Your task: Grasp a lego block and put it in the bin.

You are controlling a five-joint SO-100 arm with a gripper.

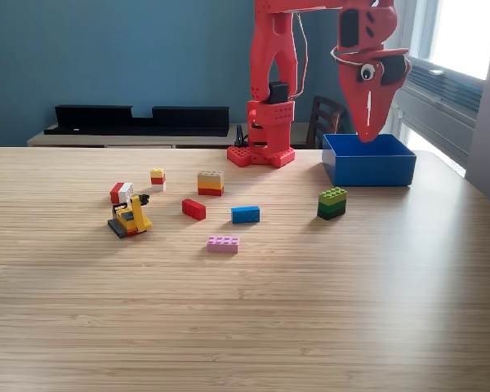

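The blue bin [371, 174] stands at the back right of the wooden table in the exterior view. My red gripper [367, 135] hangs point down over the bin's middle, its jaws shut together with nothing visible between them. Loose lego blocks lie on the table: a green and black stack [331, 203] nearest the bin, a blue block [245, 214], a red block [193, 209], a pink block [223, 243] and a tan, yellow and red stack [211, 183].
Further left lie a small yellow, red and white stack [157, 178], a red and white piece [120, 193] and a yellow lego vehicle [131, 216]. The arm's red base [261, 152] is left of the bin. A dark chair [325, 121] stands behind the table.
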